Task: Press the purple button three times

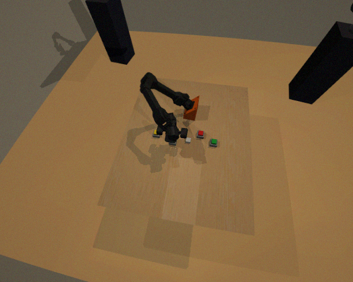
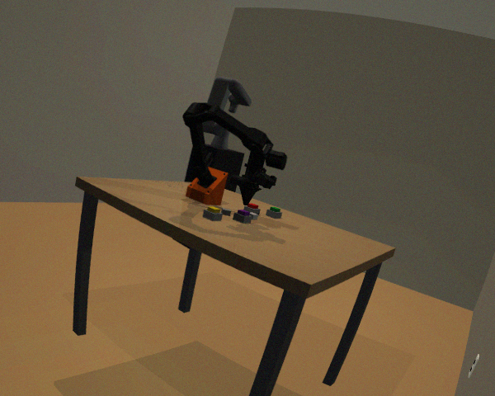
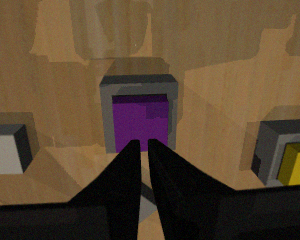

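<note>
The purple button sits in a square grey housing on the table. Its cap stands raised above the housing. In the top view the arm hides the cap and only the front of the grey housing shows. My gripper is shut and empty, pointing down. In the wrist view its tips overlap the near edge of the purple cap. In the exterior view they show above and slightly behind the button, with a gap between. The fingertips are hidden in the top view.
A yellow button and a white block flank the purple button. A grey block lies close behind it. A red button and a green button stand farther along.
</note>
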You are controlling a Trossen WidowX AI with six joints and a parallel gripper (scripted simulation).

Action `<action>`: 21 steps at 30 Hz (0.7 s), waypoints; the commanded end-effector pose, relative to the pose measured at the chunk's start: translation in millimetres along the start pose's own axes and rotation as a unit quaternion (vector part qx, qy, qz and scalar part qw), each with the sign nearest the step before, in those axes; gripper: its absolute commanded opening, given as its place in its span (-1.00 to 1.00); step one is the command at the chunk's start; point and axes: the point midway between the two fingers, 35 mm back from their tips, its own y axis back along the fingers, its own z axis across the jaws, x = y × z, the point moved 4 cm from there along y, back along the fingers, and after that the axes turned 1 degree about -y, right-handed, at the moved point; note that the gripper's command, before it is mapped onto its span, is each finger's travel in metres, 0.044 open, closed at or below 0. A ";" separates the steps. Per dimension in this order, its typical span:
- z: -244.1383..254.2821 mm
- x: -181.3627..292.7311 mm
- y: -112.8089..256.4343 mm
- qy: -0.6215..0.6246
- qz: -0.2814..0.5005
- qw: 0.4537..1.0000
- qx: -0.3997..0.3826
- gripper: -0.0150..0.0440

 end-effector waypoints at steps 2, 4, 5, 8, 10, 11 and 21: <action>-0.1 -0.5 -2.3 -0.003 0.000 1.000 -0.002 -0.42; -0.1 -0.6 -5.6 -0.003 0.000 1.000 -0.002 -0.42; -0.1 -0.6 -7.2 -0.003 0.000 1.000 -0.002 -0.42; -0.1 -0.7 -12.2 -0.003 0.000 1.000 -0.002 -0.42; -0.1 -0.7 -15.4 -0.003 0.000 1.000 -0.002 -0.42; -0.1 -0.7 -17.1 -0.003 0.000 1.000 -0.002 -0.42; -0.4 -0.1 -30.8 -0.003 0.000 1.000 -0.001 -0.42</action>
